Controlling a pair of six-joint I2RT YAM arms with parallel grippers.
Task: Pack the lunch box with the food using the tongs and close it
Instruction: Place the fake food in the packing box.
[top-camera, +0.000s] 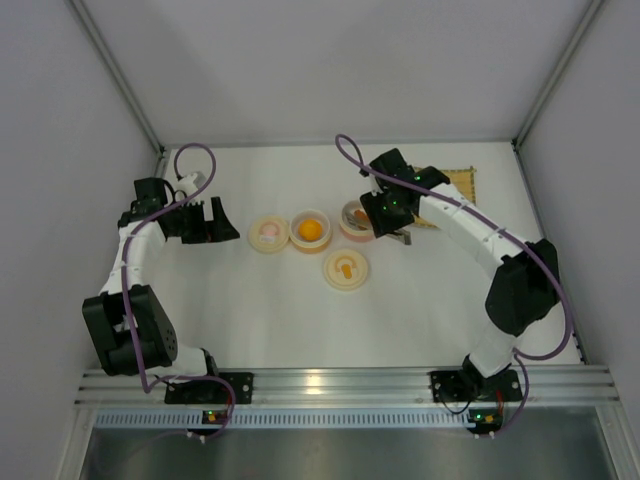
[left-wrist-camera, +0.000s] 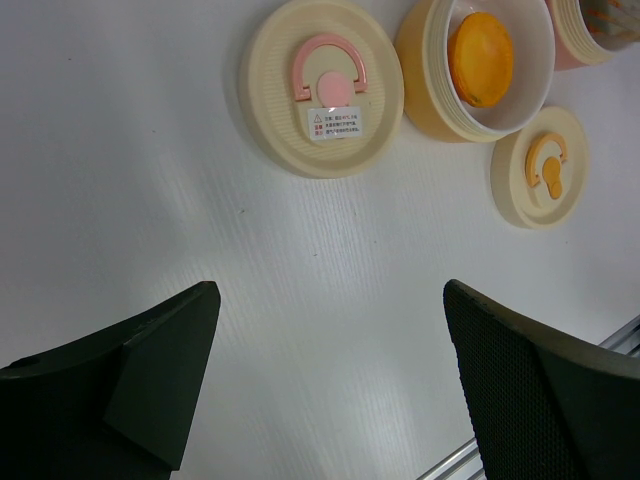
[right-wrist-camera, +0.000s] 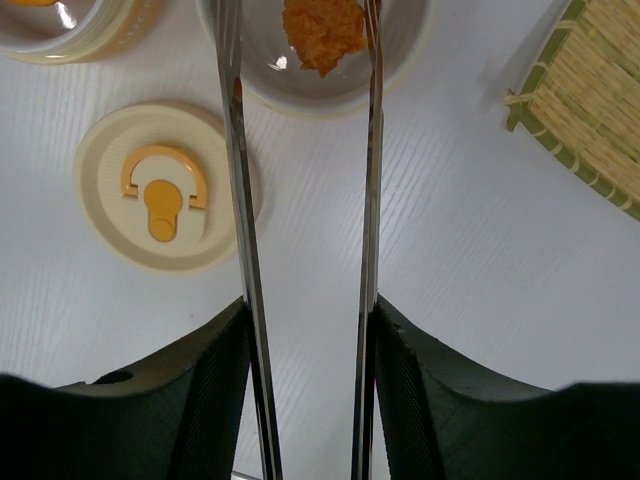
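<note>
The right tool (right-wrist-camera: 305, 320) grips the tongs (right-wrist-camera: 241, 240), one arm against each finger, the arms parted. Their tips reach into a bowl (right-wrist-camera: 300, 95), flanking the orange-brown food lump (right-wrist-camera: 322, 35) lying inside. The left tool (left-wrist-camera: 330, 380), spread wide and empty, hovers over the surface (left-wrist-camera: 150, 200) near the pink-handled lid (left-wrist-camera: 322, 85).

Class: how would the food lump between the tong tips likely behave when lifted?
The lump looks rough and crumbly, so it may break if squeezed hard. Small beside its bowl, it is probably light. The smooth, thin tongs might let it slip.
</note>
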